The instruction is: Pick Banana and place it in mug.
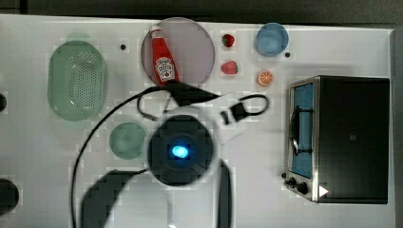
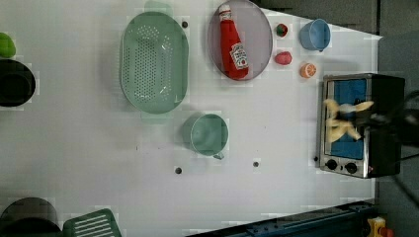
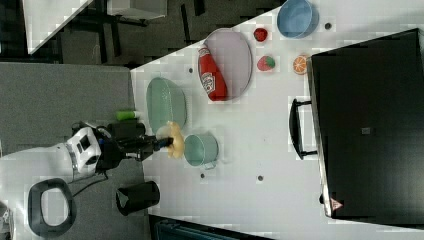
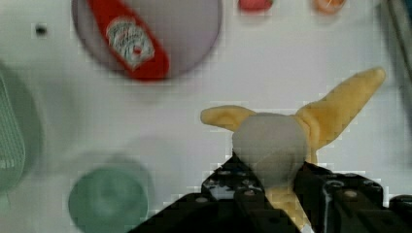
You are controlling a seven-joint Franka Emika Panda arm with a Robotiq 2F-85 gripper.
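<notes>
1. White counter (image 1: 247, 156) under everything, dark floor beyond its edges in the right view.
2. Holds a green perforated basket (image 1: 77, 80) at the top view's left, a grey plate (image 1: 190, 50) with a ketchup bottle (image 1: 162, 56) lying on it, two strawberries (image 1: 228, 53), an orange slice (image 1: 265, 78), a blue cup (image 1: 272, 39) and a black toaster oven (image 1: 349, 138) at the top view's right.
3. Mug (image 1: 127, 140): upright on the counter, below the basket in the top view, empty as far as seen from above.
4. Arm (image 1: 180, 151): covers the counter just right of the mug in the top view, cables looping around it.
5. Jaws: pinching the banana (image 4: 335, 114), peeled, with flaps of peel splayed outward and the pale tip facing the wrist camera.
6. Gripper (image 3: 165, 142): in the right view, carries the banana (image 3: 174, 140) off the counter, just at the right view's left of the mug (image 3: 201, 149), not inside it.
7. Left view: banana (image 2: 341, 121) appears in front of the oven (image 2: 353, 123), clear of the mug (image 2: 207, 135).
</notes>
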